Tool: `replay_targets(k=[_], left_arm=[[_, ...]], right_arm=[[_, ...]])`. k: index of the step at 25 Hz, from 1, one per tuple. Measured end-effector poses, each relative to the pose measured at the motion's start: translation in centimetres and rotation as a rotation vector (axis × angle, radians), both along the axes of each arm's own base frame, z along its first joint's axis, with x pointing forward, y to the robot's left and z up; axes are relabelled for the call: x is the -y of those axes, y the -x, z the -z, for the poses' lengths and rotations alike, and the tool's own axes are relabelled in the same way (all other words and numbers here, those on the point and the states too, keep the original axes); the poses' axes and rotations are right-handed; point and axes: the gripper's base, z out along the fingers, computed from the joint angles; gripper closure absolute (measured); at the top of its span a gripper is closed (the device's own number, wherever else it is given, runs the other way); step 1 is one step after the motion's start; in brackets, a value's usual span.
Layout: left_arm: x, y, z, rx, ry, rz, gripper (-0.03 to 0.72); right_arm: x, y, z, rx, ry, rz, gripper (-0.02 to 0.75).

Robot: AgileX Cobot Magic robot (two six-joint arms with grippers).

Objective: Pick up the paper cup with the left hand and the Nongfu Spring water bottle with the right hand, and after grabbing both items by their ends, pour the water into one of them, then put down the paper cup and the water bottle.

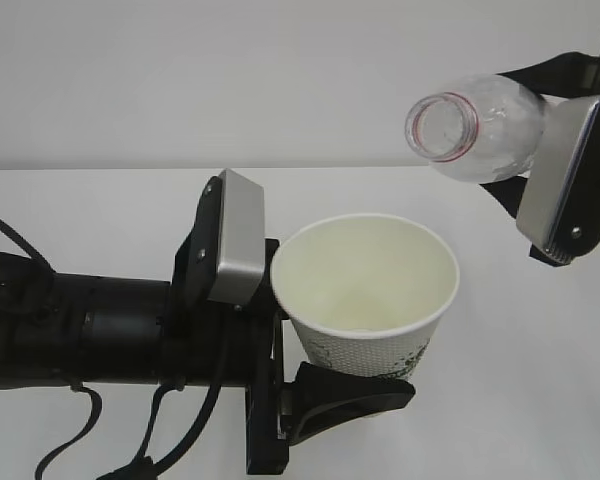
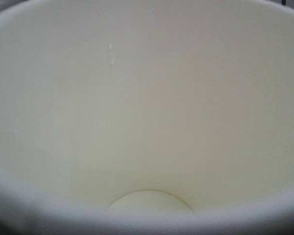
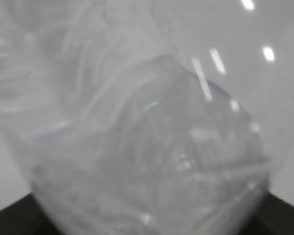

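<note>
left gripper (image 1: 325, 345): grasping paper cup (image 1: 368, 295), upright
right gripper (image 1: 540, 150): grasping water bottle (image 1: 477, 127), tipped, mouth above cup

A plain white bench (image 1: 100, 215) fills the lower part of the exterior view, smooth and unmarked, meeting a pale grey-white wall (image 1: 180, 80) along a straight, level edge about a third of the way down. The wall is bare and evenly lit. The light is soft and diffuse, throwing only faint shadows on the bench surface toward the lower right.
</note>
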Motion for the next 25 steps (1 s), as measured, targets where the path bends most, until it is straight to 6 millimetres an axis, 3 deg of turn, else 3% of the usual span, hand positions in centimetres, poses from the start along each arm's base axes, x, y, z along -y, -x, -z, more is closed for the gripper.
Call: replay_targets(k=[10,25], left_arm=[[1.3,1.3,0.5,-0.029,-0.021,0.026,0.143],[1.5,0.6,0.9,-0.039,0.002,-0.053,0.143]], right_arm=[[0.1,-0.1,-0.2,0.044,0.023,0.004,0.233],[0.1,-0.1,-0.3,0.09,0.077,0.0,0.234]])
